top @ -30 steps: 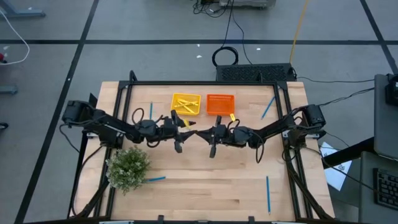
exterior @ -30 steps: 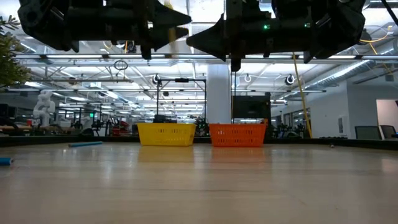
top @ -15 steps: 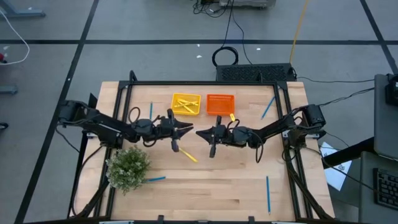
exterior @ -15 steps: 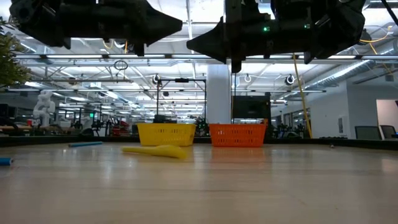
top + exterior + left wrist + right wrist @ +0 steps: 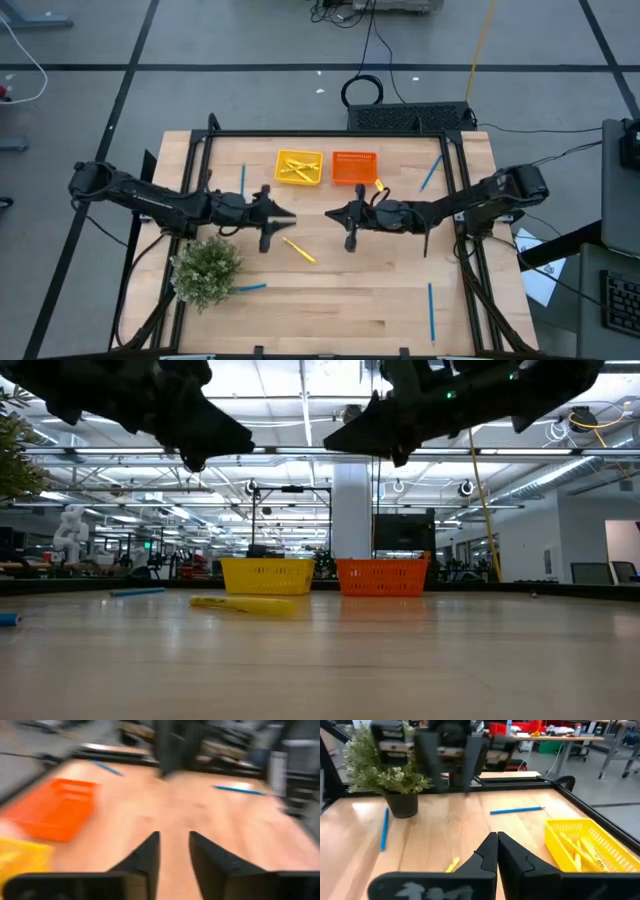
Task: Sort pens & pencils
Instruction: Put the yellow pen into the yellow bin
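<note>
Sorting partly done: yellow pencils lying in yellow tray (image 5: 299,167); one yellow pencil (image 5: 299,250) lying loose mid-table, blue pens (image 5: 431,311) waiting scattered. Left gripper (image 5: 288,215) hovering parted, empty; right gripper (image 5: 331,213) hovering clenched, empty

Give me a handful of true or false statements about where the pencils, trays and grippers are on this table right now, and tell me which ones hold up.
1. A yellow pencil lies loose on the table between the two arms. True.
2. The right gripper is clamped on a blue pen. False: its fingers are shut on nothing.
3. The yellow tray holds yellow sticks. True.
4. The orange tray sits left of the yellow tray in the high view. False: it sits to the yellow tray's right.
5. The left gripper holds a yellow pencil. False: nothing is between its parted fingers.
</note>
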{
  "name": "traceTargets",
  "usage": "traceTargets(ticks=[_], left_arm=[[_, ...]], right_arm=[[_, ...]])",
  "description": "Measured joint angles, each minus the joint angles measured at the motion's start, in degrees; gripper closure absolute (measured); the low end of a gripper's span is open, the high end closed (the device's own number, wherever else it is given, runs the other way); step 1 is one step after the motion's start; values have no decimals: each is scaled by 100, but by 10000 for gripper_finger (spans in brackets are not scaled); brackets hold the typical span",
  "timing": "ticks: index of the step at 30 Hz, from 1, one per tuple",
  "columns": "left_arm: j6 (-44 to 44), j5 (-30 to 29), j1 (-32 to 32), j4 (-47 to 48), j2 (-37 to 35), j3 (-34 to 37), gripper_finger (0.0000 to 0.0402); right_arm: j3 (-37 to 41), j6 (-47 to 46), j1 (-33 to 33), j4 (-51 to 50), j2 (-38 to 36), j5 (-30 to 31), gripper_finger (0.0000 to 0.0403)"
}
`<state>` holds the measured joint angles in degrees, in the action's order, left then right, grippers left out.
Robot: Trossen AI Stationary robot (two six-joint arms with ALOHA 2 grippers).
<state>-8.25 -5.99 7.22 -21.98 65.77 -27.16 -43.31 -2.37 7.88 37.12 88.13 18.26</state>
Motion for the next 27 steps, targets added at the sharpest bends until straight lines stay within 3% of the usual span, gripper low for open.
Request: traceTargets(ticks=[5,10,18,27], left_arm=[[39,747,199,78,837,-244,199],[230,899,274,1073,1938,-1086,156],[1290,711,422,2111,3340,-2214,164],[1556,244,414,2073,3552,-2310,194]], right_arm=[[2,29,126,-645,-374,7,392],[4,258,320,-860,-460,440,359],[4,373,429,-1086,-452,1031,280],[4,371,424,-1086,-452,1038,252]])
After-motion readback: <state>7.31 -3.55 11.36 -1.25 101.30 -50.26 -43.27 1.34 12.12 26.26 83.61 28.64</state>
